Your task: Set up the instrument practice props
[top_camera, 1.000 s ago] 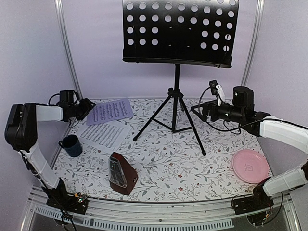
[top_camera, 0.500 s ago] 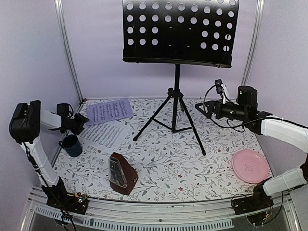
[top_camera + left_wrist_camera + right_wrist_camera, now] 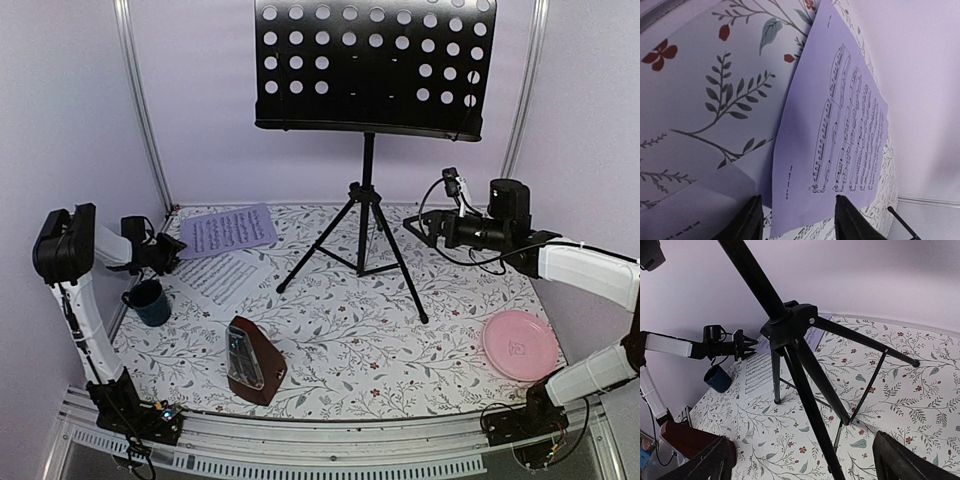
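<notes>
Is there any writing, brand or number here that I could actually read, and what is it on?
Nothing here reads as a word or number.
Far sheet of music: staves of notes and small print near its edges, too blurred to read.
Near sheet of music: notes only, too small.
Pink plate: faint mark at its centre, unreadable.
Metronome: no legible scale or brand.

Left arm (image 3: 84,328): white link shells, bulky black joint housings.
Right arm (image 3: 588,271): same white shells, black motor block at the wrist.
Gripper fingers (image 3: 749,221): matte black, tapered.
Cables (image 3: 470,263): thin, black, looped off the right wrist.
Bases (image 3: 140,418): black mounts with small coloured wires.
</notes>
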You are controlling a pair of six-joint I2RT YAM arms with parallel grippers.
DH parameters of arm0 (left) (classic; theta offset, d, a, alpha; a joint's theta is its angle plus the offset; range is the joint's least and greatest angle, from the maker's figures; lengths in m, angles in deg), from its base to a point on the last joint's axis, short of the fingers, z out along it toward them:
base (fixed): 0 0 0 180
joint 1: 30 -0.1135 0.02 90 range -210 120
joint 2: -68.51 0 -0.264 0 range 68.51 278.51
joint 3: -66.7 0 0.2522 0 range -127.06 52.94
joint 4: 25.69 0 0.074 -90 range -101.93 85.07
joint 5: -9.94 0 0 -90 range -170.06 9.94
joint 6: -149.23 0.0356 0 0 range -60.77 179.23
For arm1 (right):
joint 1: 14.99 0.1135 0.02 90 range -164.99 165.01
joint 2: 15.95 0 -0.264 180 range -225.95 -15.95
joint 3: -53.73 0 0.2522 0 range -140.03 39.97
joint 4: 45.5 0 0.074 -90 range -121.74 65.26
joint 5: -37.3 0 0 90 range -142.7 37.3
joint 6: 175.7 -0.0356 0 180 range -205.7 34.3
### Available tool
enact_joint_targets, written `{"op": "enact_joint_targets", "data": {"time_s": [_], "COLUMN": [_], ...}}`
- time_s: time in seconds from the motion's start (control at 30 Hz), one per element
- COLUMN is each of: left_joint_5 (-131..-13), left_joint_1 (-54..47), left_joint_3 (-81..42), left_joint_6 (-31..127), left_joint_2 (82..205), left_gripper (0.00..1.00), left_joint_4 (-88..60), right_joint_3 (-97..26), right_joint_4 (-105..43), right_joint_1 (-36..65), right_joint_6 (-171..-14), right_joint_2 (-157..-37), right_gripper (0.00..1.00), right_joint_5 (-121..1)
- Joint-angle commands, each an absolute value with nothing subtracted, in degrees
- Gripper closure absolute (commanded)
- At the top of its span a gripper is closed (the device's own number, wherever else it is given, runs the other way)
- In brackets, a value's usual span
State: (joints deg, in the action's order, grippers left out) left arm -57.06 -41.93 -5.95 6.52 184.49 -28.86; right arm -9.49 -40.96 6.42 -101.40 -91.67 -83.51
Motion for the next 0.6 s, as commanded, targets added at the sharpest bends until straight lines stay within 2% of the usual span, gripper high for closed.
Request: {"op": "enact_joint_targets", "data": {"time_s": [0.0,0.27,0.47,0.57], "left_joint_5": [-54.1,-51.5,-51.5,-52.5], "left_joint_1": [-42.3,-42.3,-41.7,-40.7], "left_joint_3": [-6.1,-5.9,-6.2,-8.0], "left_joint_6": [4.2,1.6,4.6,9.5], "left_joint_2": [187.8,190.1,186.5,182.2], "left_gripper": [0.54,0.76,0.99,1.0], "left_joint_4": [-30.9,-36.5,-36.0,-31.5], "right_joint_3": [-11.7,-12.8,-13.1,-13.1], "right_joint_4": [-42.0,-41.7,-41.3,-41.2], "right_joint_1": [6.3,6.2,6.2,6.2], "right_joint_6": [-102.0,-102.2,-102.5,-102.8], "right_joint_2": [-92.5,-93.5,-92.9,-92.3], "right_gripper": [0.01,0.01,0.01,0.01], "right_joint_5": [-84.2,-85.0,-85.4,-85.7]}}
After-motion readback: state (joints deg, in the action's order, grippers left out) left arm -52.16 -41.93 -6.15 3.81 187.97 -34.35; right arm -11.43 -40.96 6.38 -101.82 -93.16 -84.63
